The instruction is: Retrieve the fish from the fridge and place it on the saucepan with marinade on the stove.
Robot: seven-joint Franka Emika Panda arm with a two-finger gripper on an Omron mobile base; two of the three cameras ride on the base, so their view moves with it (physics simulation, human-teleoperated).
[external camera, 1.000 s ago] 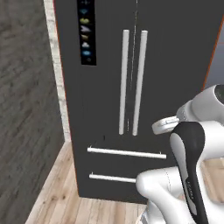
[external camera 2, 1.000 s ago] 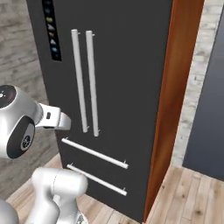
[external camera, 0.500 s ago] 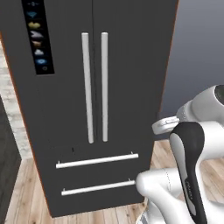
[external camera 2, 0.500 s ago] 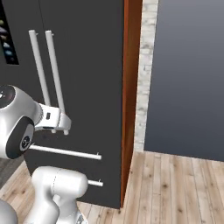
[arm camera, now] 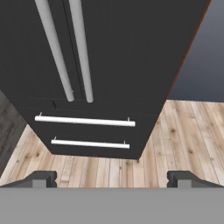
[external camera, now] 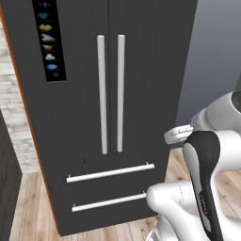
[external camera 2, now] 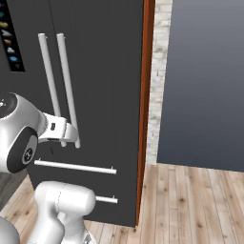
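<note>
I am facing the tall dark grey French-door fridge (external camera: 108, 108), both doors shut, so the fish is presumably lying hidden inside. My gripper (arm camera: 111, 179) is hanging wide open, well short of the long silver vertical handles (arm camera: 81, 48). Next I am needing a door handle grasped.

Fridge (external camera: 141, 94) dead ahead at 12 o'clock, both doors shut. Two long vertical handles (external camera: 111, 94) side by side along the centre seam; icon panel (external camera: 48, 40) up at 10 o'clock from them on the left door. Two drawers stacked below the doors, upper drawer handle (external camera: 110, 172) above lower drawer handle (external camera: 109, 201). Wood floor (external camera 2: 195, 205) under and out to 3 o'clock; brick wall strip (external camera 2: 156, 81) just right of the fridge.
</note>
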